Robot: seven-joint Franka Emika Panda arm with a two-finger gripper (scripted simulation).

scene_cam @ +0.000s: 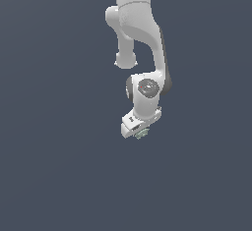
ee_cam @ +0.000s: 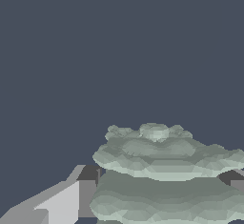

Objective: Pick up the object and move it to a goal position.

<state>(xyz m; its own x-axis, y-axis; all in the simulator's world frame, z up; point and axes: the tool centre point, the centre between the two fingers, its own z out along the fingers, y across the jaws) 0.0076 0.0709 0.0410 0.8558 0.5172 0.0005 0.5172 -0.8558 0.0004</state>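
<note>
One grey-green object (ee_cam: 164, 180) between one gripper's (scene_cam: 139, 132) fingers (ee_cam: 71, 201).

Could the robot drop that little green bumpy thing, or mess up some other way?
Maybe. The tiny pale grey-green ridged lump sits between the white claw fingers, and the exterior view shows only a small bit of it peeking out. Its layered, bumpy sides could let it slip or twist if the arm moves fast. No goal marker shows in either view, so it's hard to tell how far it must travel.
</note>
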